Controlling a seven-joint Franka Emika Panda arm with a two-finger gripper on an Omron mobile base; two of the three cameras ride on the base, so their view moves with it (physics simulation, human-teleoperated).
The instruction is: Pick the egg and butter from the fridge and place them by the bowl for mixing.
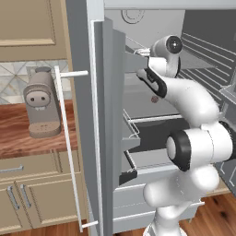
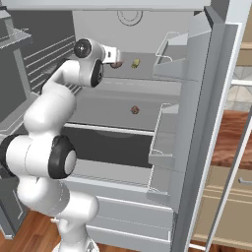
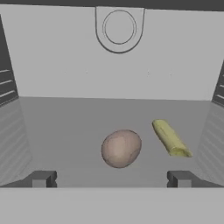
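Observation:
The grey fridge (image 2: pixel 128 93) stands open, and my arm reaches onto its upper shelf. In the hand view the brownish-grey egg (image 3: pixel 121 148) lies on the shelf straight ahead, between and just beyond my fingertips (image 3: pixel 43 178). The pale yellow butter (image 3: pixel 170 138) lies to its right, a small gap apart. My gripper (image 3: pixel 111 179) is open and holds nothing. From the right base view the gripper (image 2: pixel 117 59) hangs just before the egg (image 2: pixel 117 64), with the butter (image 2: pixel 135 63) beside it. The bowl is out of view.
The fridge door (image 1: pixel 108 120) with its white bar handle (image 1: pixel 69 147) stands open on the left, and door bins (image 2: pixel 165 142) jut out on the right. A second small brown ball (image 2: pixel 134 110) sits on the lower shelf. A coffee machine (image 1: pixel 41 103) stands on the wooden counter (image 1: pixel 14 133).

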